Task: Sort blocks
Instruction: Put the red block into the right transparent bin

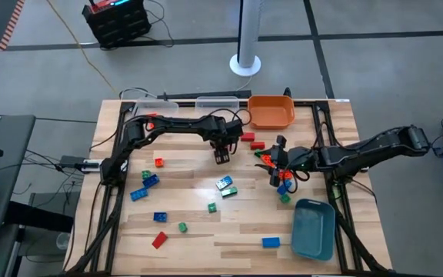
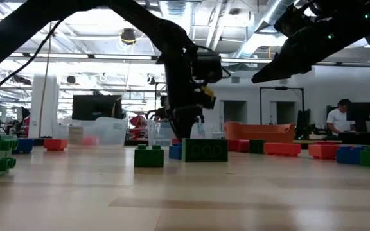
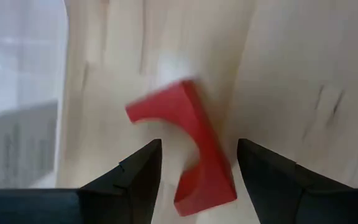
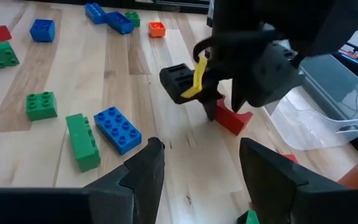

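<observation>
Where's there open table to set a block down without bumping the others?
Bare wood lies along the near edge between the red block and blue block. It is crowded around the right gripper, beside the blue-grey bin.

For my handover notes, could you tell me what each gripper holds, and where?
Neither holds anything: the left gripper straddles a red block with jaws open; the right gripper is empty.
</observation>
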